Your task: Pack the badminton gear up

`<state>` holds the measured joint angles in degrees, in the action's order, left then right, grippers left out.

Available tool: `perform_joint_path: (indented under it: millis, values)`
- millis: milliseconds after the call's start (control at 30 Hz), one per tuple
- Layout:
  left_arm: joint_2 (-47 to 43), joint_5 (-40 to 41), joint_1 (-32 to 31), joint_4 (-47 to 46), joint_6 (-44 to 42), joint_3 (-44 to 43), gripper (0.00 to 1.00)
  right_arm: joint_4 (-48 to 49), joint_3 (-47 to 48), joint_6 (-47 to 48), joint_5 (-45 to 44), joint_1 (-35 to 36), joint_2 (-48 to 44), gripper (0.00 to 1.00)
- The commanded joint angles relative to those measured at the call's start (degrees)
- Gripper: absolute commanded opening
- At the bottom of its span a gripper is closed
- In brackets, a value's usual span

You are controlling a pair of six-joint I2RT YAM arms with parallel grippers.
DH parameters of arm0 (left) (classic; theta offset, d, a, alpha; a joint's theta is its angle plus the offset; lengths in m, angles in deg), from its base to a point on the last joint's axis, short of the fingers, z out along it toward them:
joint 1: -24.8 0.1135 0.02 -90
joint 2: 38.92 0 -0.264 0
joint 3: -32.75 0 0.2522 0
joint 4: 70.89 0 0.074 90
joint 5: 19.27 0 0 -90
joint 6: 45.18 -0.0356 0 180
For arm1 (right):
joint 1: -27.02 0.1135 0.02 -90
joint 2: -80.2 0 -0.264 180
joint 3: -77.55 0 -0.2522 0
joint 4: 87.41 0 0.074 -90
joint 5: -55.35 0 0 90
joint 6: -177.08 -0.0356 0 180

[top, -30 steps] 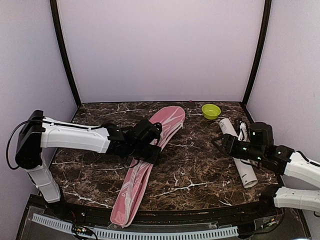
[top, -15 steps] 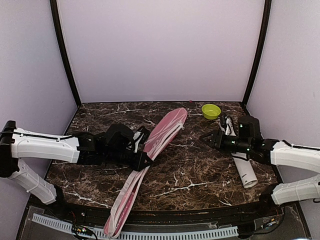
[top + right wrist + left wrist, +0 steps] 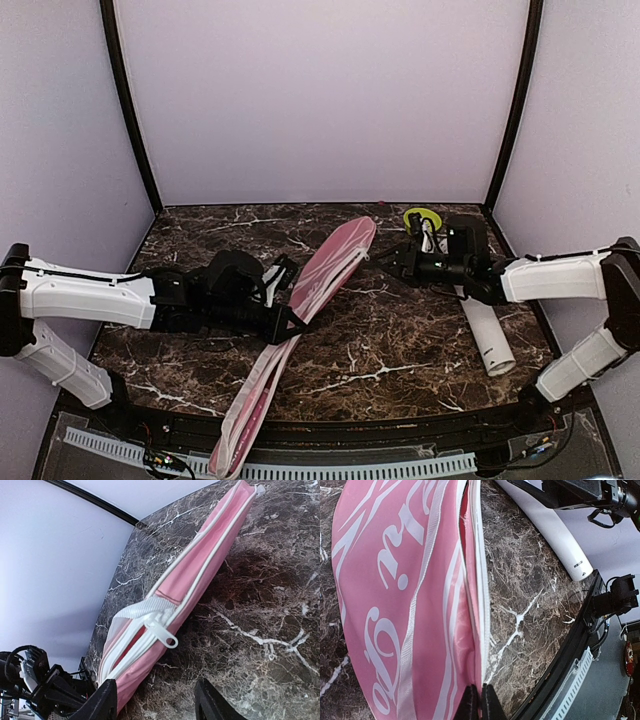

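The green bowl point(image 3: 413, 214) is mostly hidden behind the right arm in the top view, and the white tube point(image 3: 488, 340) loses its far end under it too. The left wrist view crops the pink racket cover point(image 3: 395, 605) and shows only the very tips of the left gripper point(image 3: 480, 694).

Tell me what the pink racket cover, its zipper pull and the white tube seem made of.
The racket cover looks like woven synthetic fabric: slight sheen, printed white lettering, white webbing trim, edge folding softly. The zipper pull is smooth and white, probably plastic or painted metal. The tube is rigid, smooth matte white; plastic or coated card, cannot tell which.
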<state>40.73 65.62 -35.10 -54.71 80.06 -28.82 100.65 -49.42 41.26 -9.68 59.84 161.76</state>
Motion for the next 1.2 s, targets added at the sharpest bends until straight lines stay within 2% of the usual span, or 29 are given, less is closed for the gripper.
perform_joint_path:
  millis: [0, 233, 467, 733, 933, 1067, 1167]
  values:
    - [-3.1, -0.7, -0.1, -3.9, 0.4, 0.4, 0.00, 7.9, 2.6, -2.1, 2.5, -0.7, 4.2, 0.52]
    - [-3.2, -1.0, -0.1, -4.1, 0.4, 0.5, 0.00, 11.2, 6.6, -4.0, 5.2, -1.0, 10.5, 0.48]
    - [-3.8, -0.5, -0.1, -3.9, 0.4, 0.7, 0.00, 13.6, 8.4, -5.7, 6.7, -1.6, 14.4, 0.37]
    - [-3.7, -0.4, -0.1, -4.0, 0.5, 0.8, 0.00, 14.9, 8.1, -6.4, 7.7, -1.8, 14.8, 0.23]
    - [-3.4, -0.4, -0.1, -3.9, 0.7, 0.8, 0.00, 14.9, 7.9, -6.4, 8.2, -1.9, 14.3, 0.21]
    - [-3.5, -0.3, -0.1, -3.8, 0.7, 0.8, 0.00, 14.0, 7.6, -6.0, 8.0, -1.9, 13.4, 0.28]
    - [-3.5, -0.3, -0.2, -3.9, 0.7, 0.8, 0.00, 13.7, 7.1, -5.9, 8.0, -2.0, 12.6, 0.30]
